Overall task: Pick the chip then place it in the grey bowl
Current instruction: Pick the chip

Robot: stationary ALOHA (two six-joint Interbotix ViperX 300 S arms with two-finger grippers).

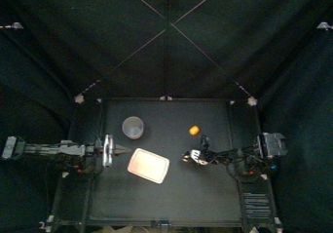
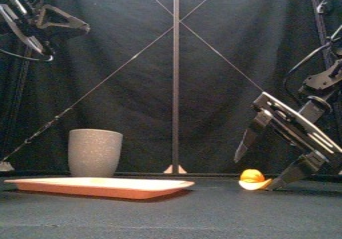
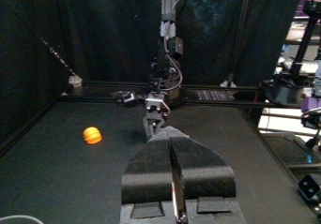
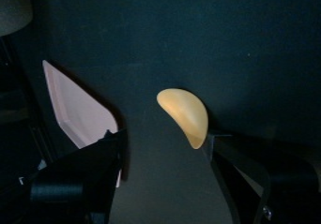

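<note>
Small yellow-orange curved plastic chip point(image 4: 186, 115): judged very light, thin and rigid, with a smooth, likely slippery surface; it rests flat with its curve bowing up, so a pinch across the narrow width at mid-length looks safest, as an end grip would probably tip or flick it away. The chip lies on the bare black table point(image 1: 182, 193), well to the right of the tall grey speckled cup point(image 1: 134, 128) and about level with it in depth, touching nothing. Right gripper point(image 2: 265, 169): jaws spread wide, nothing between them, set low and tilted; it sits right of the cup and nearer the front edge. The right wrist view shows the chip just ahead of the jaw tips, roughly in line with the gap and closer to one jaw, apart from both. Judgement: a short advance and descent are needed before closing. Flat rectangular pink tray point(image 1: 151, 165): lies in front of the cup, empty. Left gripper point(image 3: 172, 141): jaws pressed together, holding nothing, parked front-left of the cup, well apart from the chip
</note>
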